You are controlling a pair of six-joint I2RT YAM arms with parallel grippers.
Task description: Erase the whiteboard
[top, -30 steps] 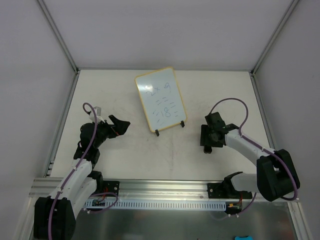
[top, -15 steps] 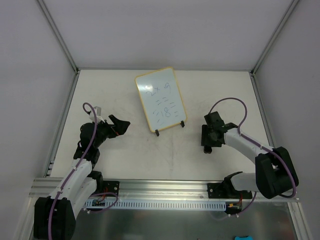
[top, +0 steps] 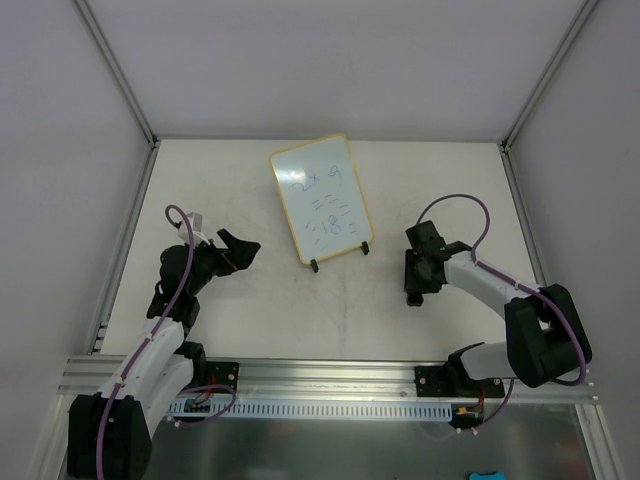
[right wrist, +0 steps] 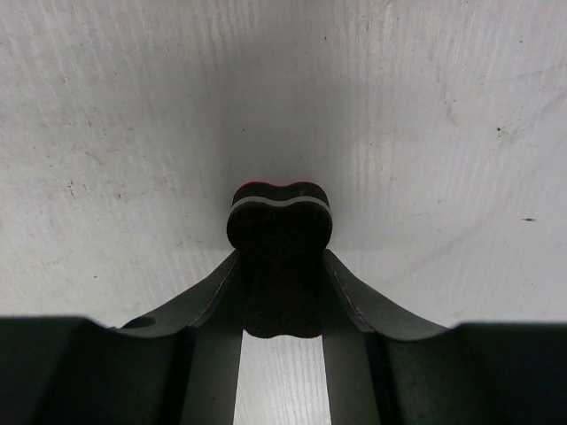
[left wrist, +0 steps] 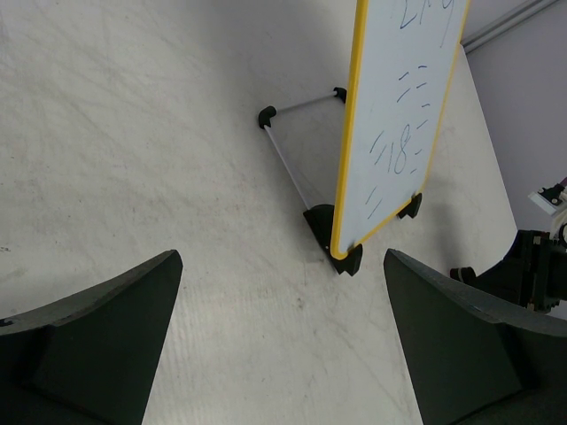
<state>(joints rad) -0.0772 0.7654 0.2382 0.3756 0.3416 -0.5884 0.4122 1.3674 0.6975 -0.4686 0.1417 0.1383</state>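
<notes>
Change: right claw (top: 414,288) is closing in, now clamping the eraser (right wrist: 280,257) on the desk (top: 300,320).
Left claw (left wrist: 283,264): hanging wide apart, holding nothing.
Whiteboard (top: 322,198): standing mid-desk between the 2 arms, showing blue writing.
Advice: lifting straight up, then keeping the felt flat while wiping.

The whiteboard (top: 322,198) reads "2 x 9" and "18"

I see the whiteboard (top: 322,198) white, yellow-framed, with blue handwriting; right of it the eraser (right wrist: 280,257) is black, white-striped, red-topped.
</notes>
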